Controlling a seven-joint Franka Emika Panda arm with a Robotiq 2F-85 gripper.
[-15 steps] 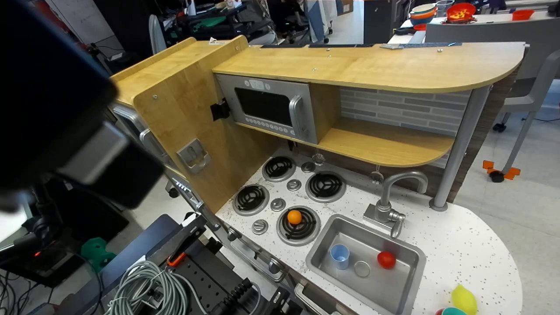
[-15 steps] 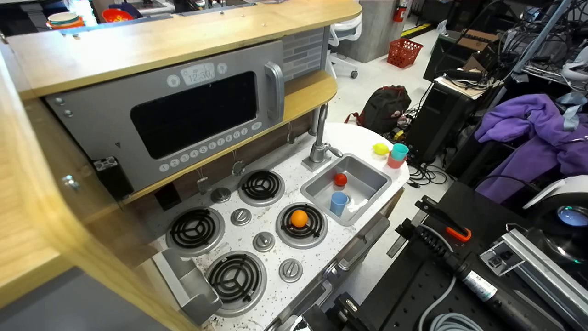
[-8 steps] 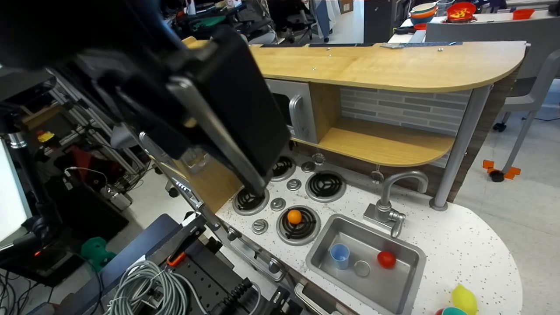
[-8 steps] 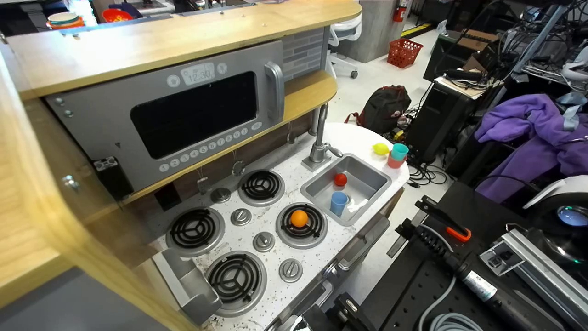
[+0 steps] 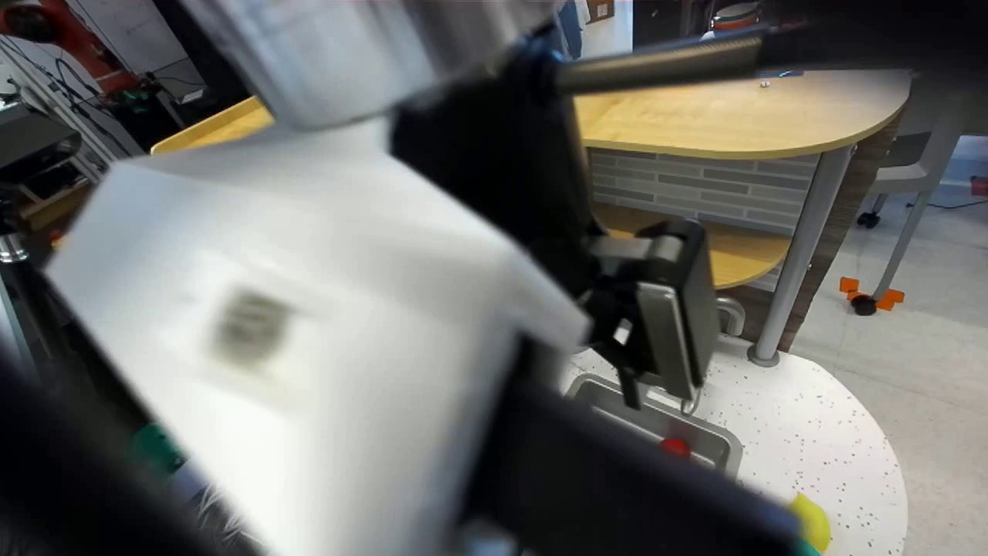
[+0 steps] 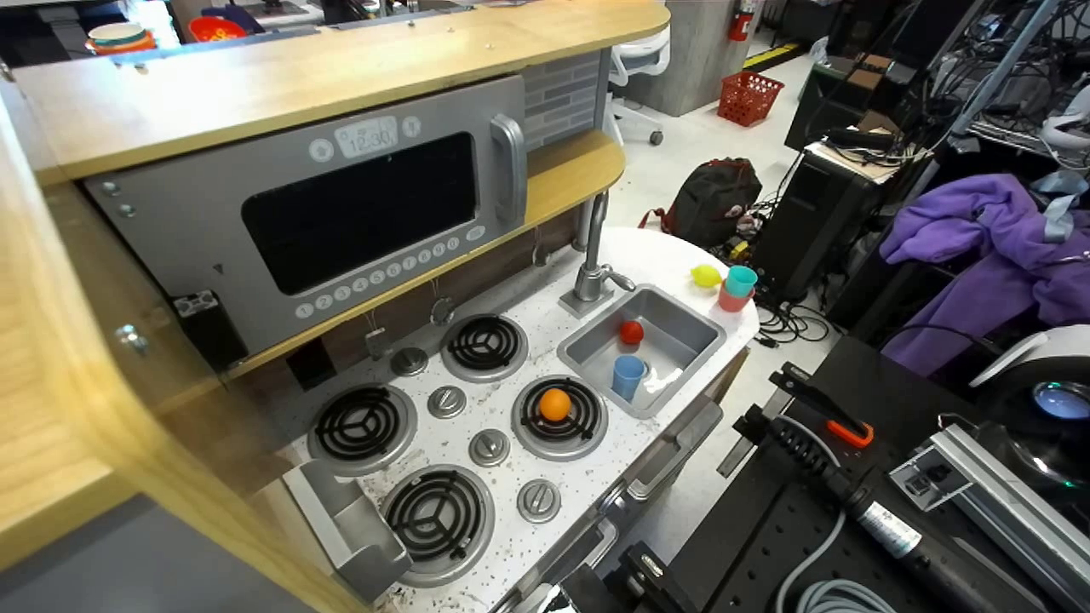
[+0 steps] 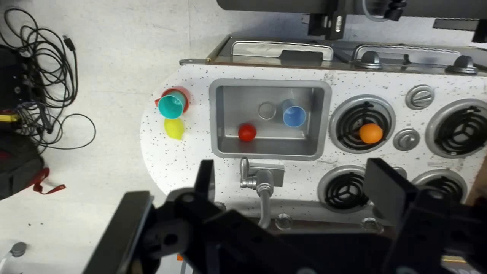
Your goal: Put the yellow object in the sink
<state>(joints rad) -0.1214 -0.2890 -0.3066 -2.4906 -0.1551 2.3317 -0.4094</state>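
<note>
With wide, unladen end effector, recommend centring over yellow lemon, descending clear of stacked cups just beside.

Countertop: speckled, rounded at one end
Lemon: laid at that end
Red cup: placed beside the lemon
</note>
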